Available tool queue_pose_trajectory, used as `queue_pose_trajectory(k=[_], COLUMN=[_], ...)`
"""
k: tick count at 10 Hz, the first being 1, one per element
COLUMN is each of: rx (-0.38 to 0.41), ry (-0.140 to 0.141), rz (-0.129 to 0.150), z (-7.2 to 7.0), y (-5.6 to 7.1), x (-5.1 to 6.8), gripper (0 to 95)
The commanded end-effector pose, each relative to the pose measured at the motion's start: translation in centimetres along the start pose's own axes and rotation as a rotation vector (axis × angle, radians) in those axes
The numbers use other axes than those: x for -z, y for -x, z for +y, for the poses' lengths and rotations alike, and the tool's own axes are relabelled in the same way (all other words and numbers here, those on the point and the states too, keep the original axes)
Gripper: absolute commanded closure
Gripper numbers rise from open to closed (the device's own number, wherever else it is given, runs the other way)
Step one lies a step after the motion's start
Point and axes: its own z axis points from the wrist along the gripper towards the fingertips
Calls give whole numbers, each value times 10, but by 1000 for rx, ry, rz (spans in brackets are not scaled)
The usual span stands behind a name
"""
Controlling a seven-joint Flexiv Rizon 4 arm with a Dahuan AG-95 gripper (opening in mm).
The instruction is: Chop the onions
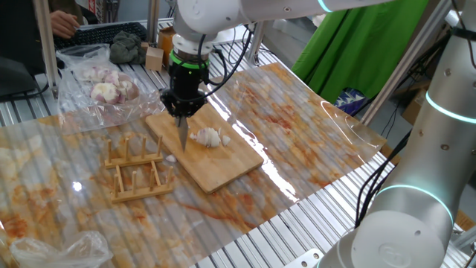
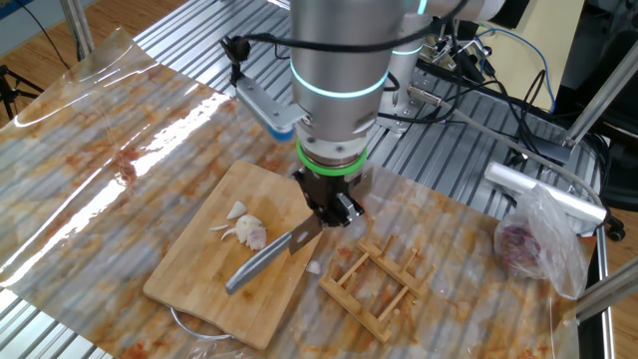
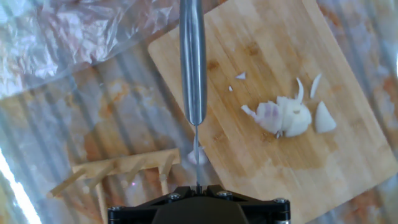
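Gripper (image 2: 329,211): black, two-finger, pointing down above the cutting board's edge nearest the rack; jaws clamped together on the blade of a knife (image 2: 261,260)

Knife: steel blade, held edge-down, slanting from the gripper out over the board; in the hand view the knife (image 3: 193,62) runs straight up the middle of the picture, its handle end over the board

Cutting board (image 1: 223,165): bamboo, rectangular, lying flat on a clear plastic sheet (image 1: 297,112) stained orange-brown, which covers the slatted metal table (image 1: 297,231)

Onions (image 2: 247,230): one small pale cluster of peeled wedges, whitish with a faint pink tinge, lying on the board toward its middle. A few loose slivers (image 3: 324,117) lie just beside the cluster, two tiny scraps (image 3: 240,76) between cluster and blade. The cluster sits to one side of the blade, apart from it, not under the gripper. One small white piece (image 2: 313,267) lies off the board, between the board's edge and the rack

Rack (image 1: 137,170): wooden, pegged, upright slots, nothing in them; stands just beside the board's long edge

Clear plastic bag (image 1: 100,78): at the far corner of the table in one fixed view, holding several larger pinkish peeled onions (image 1: 105,91); right beside the board's end

Second crumpled clear bag (image 1: 56,251): at the near left corner, contents not discernible
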Motion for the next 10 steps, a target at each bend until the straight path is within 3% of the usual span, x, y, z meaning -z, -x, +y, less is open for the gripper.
queue_pose_trajectory(k=[1,7,10], rx=[141,314,334], ry=[-33,-139,-141], rz=[11,21,30], z=[-1,-1,-1], y=[-1,-3,-3], x=[0,0,0], gripper=[950,950,950])
